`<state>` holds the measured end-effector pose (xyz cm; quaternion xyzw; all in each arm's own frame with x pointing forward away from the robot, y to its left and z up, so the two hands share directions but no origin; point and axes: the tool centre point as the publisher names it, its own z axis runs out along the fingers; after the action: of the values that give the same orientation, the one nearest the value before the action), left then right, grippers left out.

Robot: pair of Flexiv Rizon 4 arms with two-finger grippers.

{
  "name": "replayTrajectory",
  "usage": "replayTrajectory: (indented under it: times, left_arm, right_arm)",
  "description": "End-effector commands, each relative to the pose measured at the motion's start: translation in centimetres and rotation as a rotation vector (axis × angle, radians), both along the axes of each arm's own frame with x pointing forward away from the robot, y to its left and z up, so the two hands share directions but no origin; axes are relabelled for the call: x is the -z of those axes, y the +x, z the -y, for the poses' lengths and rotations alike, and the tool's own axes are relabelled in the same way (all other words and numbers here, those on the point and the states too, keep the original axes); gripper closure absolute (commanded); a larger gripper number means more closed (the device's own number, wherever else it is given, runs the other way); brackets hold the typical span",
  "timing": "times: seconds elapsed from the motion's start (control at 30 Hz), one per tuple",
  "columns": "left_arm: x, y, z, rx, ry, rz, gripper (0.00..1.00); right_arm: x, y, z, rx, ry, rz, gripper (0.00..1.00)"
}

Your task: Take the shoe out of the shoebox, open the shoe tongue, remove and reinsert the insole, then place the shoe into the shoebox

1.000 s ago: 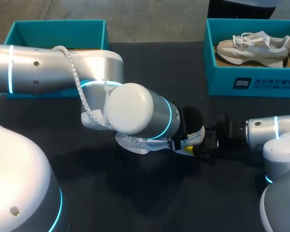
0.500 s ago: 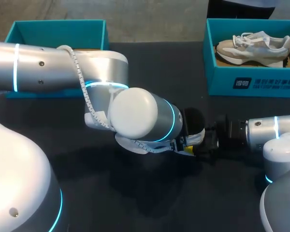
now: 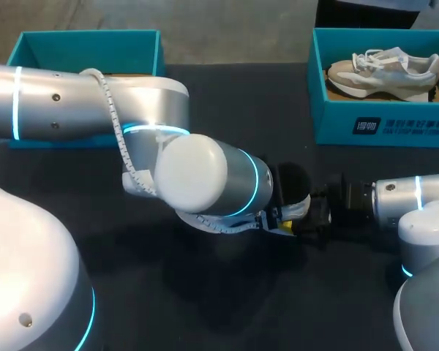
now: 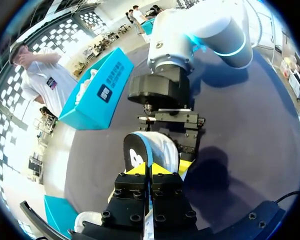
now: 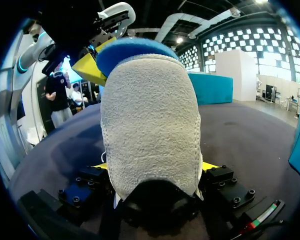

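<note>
The white shoe (image 3: pixel 298 208) sits mid-table, mostly hidden under my left arm. My right gripper (image 3: pixel 309 216) comes in from the right and is shut on its fuzzy white heel (image 5: pixel 150 125), one yellow tip on each side. The insole (image 4: pixel 135 150), dark with a blue edge, stands up out of the shoe (image 4: pixel 166 147). My left gripper (image 4: pixel 150 170) is shut on the insole's edge just above the heel. From the right wrist, the blue insole (image 5: pixel 135 50) rises over the heel, with a yellow left fingertip (image 5: pixel 90 67) beside it.
A teal shoebox (image 3: pixel 380 124) at the back right holds a second beige-and-white shoe (image 3: pixel 384 72). Another teal shoebox (image 3: pixel 84 47) stands at the back left, partly behind my left arm. The dark tabletop (image 3: pixel 205 307) in front is bare.
My left gripper's fingers have shut on the insole's edge. The left arm shifted slightly. The right arm and the shoe have stayed put.
</note>
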<state>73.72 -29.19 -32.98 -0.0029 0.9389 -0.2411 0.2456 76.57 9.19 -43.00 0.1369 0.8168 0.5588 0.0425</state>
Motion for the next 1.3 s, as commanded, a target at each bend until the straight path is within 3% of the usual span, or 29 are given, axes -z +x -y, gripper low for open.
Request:
replayTrajectory:
  times: [0.03, 0.57, 0.6, 0.63, 0.67, 0.7, 0.8, 0.87, 1.3]
  left_arm:
    - [-0.7, -0.6, -0.1, 0.002, 0.000, 0.011, 1.00]
    - [-0.7, -0.3, 1.3, 0.002, 0.019, 0.020, 1.00]
    - [-0.6, -0.3, 1.3, 0.000, 0.020, 0.016, 0.75]
    - [-0.6, -0.2, 1.3, -0.001, 0.021, 0.015, 0.65]
    - [-0.6, -0.2, 1.3, -0.001, 0.021, 0.015, 0.65]
    - [-0.7, -0.3, 1.1, -0.002, 0.020, 0.013, 0.55]
    - [-0.8, -0.3, 1.0, -0.003, 0.017, 0.012, 0.52]
    - [-0.9, -0.4, 0.6, -0.004, 0.010, 0.011, 0.43]
    - [0.2, -0.1, -1.2, -0.023, 0.010, 0.008, 0.54]
  right_arm:
    - [0.2, -0.1, -0.1, 0.001, -0.003, -0.001, 1.00]
    - [0.2, -0.1, -0.1, 0.001, -0.003, -0.001, 1.00]
    - [0.2, -0.1, -0.1, 0.001, -0.003, -0.001, 1.00]
    - [0.2, -0.1, -0.1, 0.001, -0.003, -0.001, 1.00]
    - [0.2, -0.1, -0.1, 0.001, -0.003, -0.001, 1.00]
    - [0.2, -0.1, -0.1, 0.001, -0.003, -0.001, 1.00]
    - [0.2, -0.1, -0.1, 0.001, -0.003, -0.001, 1.00]
    - [0.2, -0.1, -0.1, 0.001, -0.003, -0.001, 1.00]
    - [0.2, -0.1, -0.1, 0.001, -0.003, -0.001, 1.00]
